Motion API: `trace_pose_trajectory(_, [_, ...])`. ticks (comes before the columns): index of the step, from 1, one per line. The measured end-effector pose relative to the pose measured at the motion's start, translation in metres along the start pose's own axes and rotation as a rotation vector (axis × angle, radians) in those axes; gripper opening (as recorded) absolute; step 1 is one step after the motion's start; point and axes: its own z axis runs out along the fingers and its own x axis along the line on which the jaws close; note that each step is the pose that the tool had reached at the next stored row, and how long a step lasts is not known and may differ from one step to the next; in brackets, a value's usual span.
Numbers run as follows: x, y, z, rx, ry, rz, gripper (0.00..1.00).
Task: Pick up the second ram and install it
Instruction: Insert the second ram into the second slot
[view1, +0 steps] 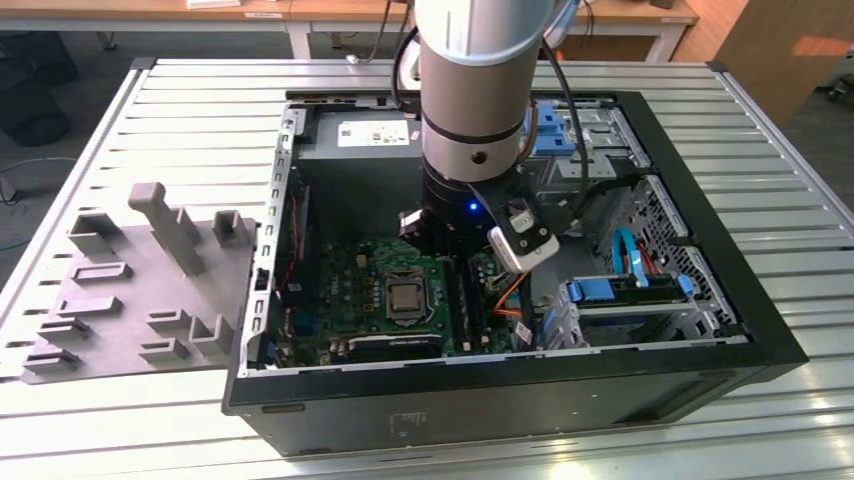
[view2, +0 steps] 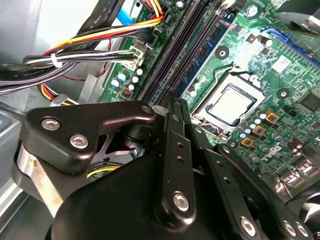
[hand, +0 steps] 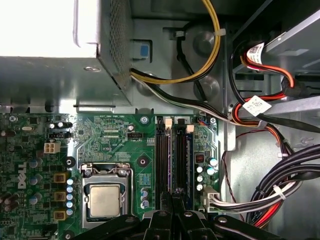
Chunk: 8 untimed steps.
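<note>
My gripper is down inside the open computer case, over the black memory slots beside the processor. Its fingers are pressed close together with their tips at slot level. The second ram shows edge-on as a thin strip running along the slot row from between the fingertips. How deep it sits in the slot is hidden. Another stick with black chips and a blue label stands in a slot nearer the processor.
Cable bundles run close to the slots on the side away from the processor. The power supply and drive cages wall in the motherboard. A grey parts fixture lies on the slatted table at the exterior view's left.
</note>
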Motion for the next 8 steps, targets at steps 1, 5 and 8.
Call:
trace_pose_trajectory(1, [0.0, 0.0, 0.0001, 0.0002, 0.0001, 0.0, 0.12])
trace_pose_trajectory(5, [0.0001, -0.0001, 0.0027, -0.0001, 0.0, 0.0, 0.12])
trace_pose_trajectory(8, [0.0002, -0.0002, 0.0033, 0.0004, 0.0001, 0.0, 0.12])
